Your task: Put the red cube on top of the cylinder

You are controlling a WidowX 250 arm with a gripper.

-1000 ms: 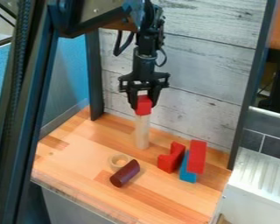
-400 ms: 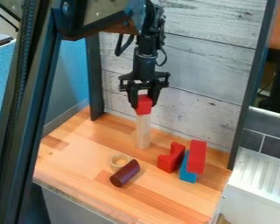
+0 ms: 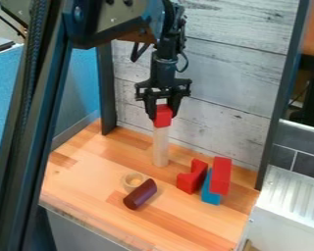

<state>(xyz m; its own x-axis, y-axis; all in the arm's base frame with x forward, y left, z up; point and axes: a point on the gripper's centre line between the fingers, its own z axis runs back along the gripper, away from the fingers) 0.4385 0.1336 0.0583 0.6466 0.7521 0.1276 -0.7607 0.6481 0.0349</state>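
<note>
While above cylinder (image 3: 160,147), red cube (image 3: 163,117) between fingers (image 3: 150,109)

I count one red cube (image 3: 163,116), two cylinders, a pale one (image 3: 160,147) and a dark one (image 3: 140,194), one round hollow piece (image 3: 126,184), three blocks: notched red (image 3: 192,178), oblong red (image 3: 221,176), blue (image 3: 211,197).

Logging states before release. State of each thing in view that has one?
Hand: closed on red cube
Red cube: gripped, at pale cylinder's top; whether it bears weight, can't tell
Pale cylinder: upright
Dark cylinder: on its side
Cup: open side up
Blue block: partly hidden
</note>
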